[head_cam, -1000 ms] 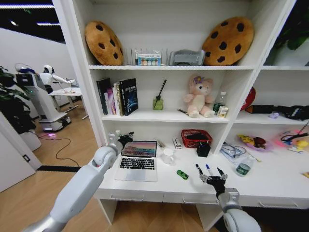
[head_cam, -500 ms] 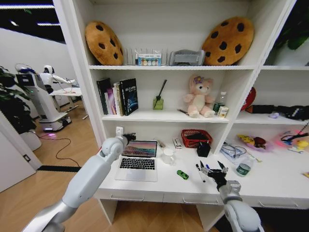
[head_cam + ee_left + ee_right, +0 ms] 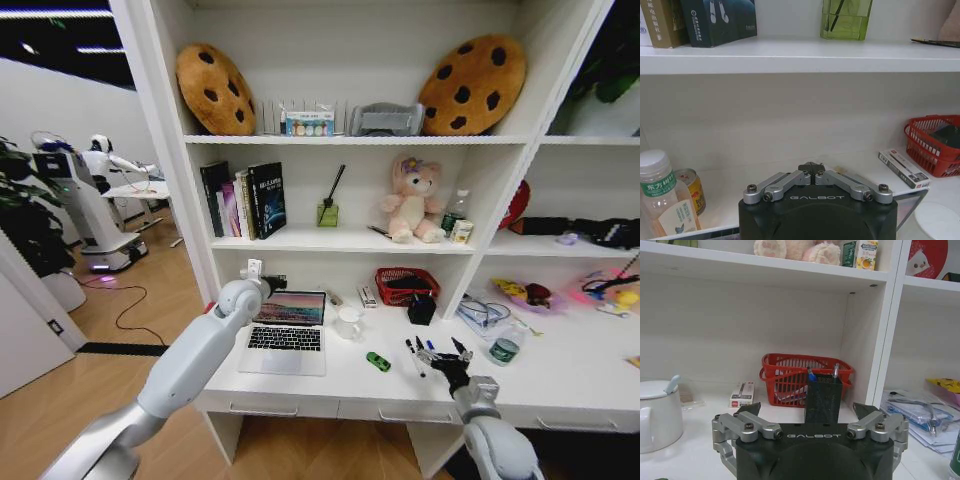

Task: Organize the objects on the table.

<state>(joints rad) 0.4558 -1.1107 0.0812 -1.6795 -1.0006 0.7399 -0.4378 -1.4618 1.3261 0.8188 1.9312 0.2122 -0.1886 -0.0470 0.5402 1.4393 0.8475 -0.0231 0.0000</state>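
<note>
White bench point(image 3: 560, 385) in the head view carries the task's things: a thin silver laptop point(image 3: 287, 333) standing open toward the left, a small green oblong item point(image 3: 378, 361) near the front edge, and two dark pens point(image 3: 419, 350) lying just ahead of the right gripper point(image 3: 446, 362), whose fingers are spread apart with nothing between them. The left gripper point(image 3: 270, 283) sits at the laptop's upper left corner, beside the top edge of its screen. The laptop looks stiff but hinged, with a thin, probably fragile lid, so it is likely best pressed shut along the top edge rather than pinched. The pens look light, smooth and prone to roll; a grip across the mid-barrel seems safest. The green item seems light and hard, best taken across its narrow width. From the left wrist view, the left gripper point(image 3: 811, 167) has its fingers drawn together, empty, facing the back wall near a red mesh basket point(image 3: 936, 142). From the right wrist view, the right gripper point(image 3: 809, 412) is wide apart, pointed at a black mesh pen holder point(image 3: 823, 398) standing in front of the basket.
</note>
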